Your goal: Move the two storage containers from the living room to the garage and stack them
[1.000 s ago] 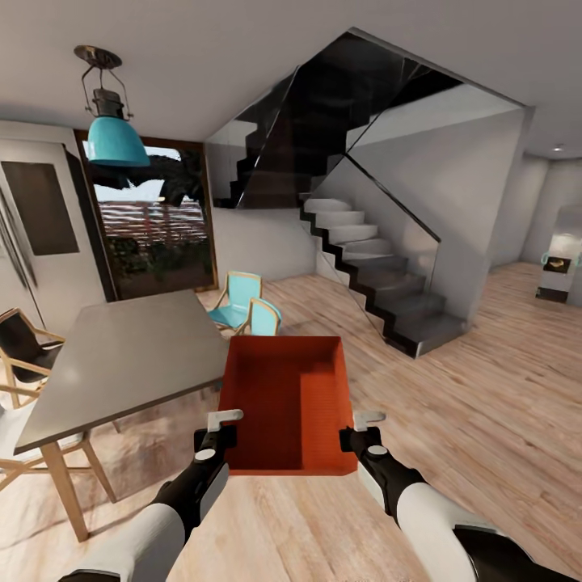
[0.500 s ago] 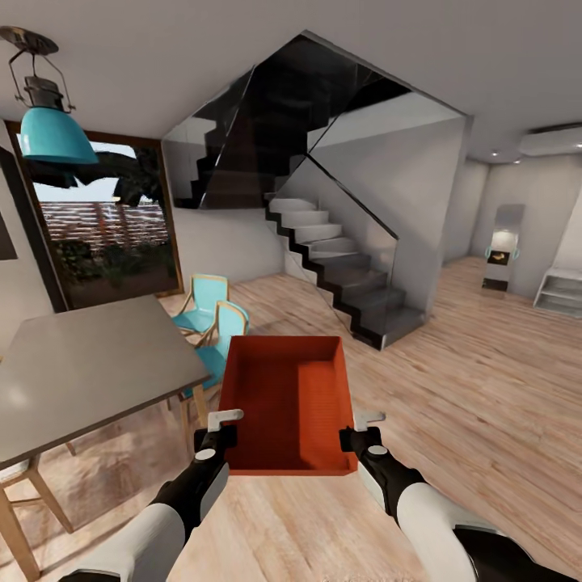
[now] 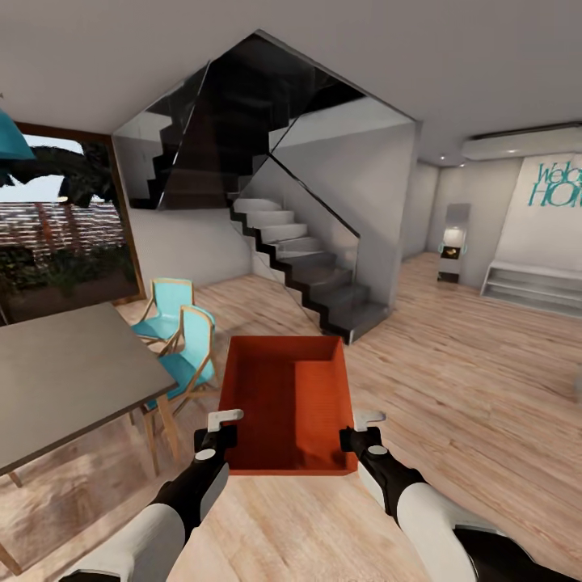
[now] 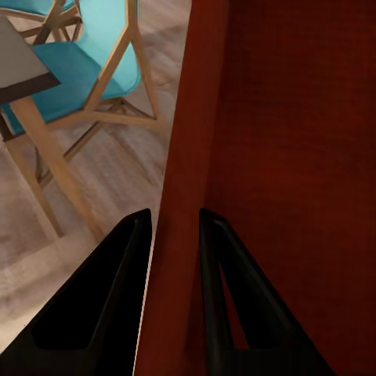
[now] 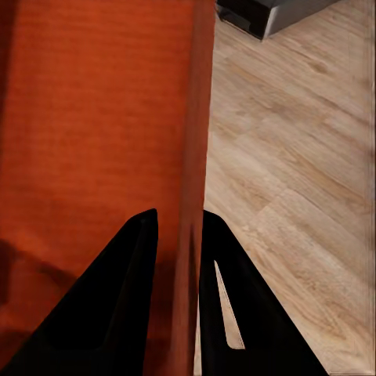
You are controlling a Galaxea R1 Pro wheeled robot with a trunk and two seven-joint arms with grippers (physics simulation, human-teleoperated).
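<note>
One storage container (image 3: 289, 404) rides out in front of the robot in the head view, the left end effector (image 3: 217, 430) and right end effector (image 3: 361, 430) pinching opposite side walls so it stays level above the wood floor (image 3: 485, 380), beside a grey dining table (image 3: 65, 380), turquoise chairs (image 3: 182, 343) and a staircase (image 3: 299, 259). Left wrist view: both fingers (image 4: 110, 305) straddle the container's wall, clamped on it. Right wrist view: fingers (image 5: 117, 298) likewise grip the opposite wall, sharing the load.

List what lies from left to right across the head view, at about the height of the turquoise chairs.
Grey dining table → turquoise chairs → orange-red storage container held in both grippers → foot of the dark staircase → white low shelf by the far wall.
</note>
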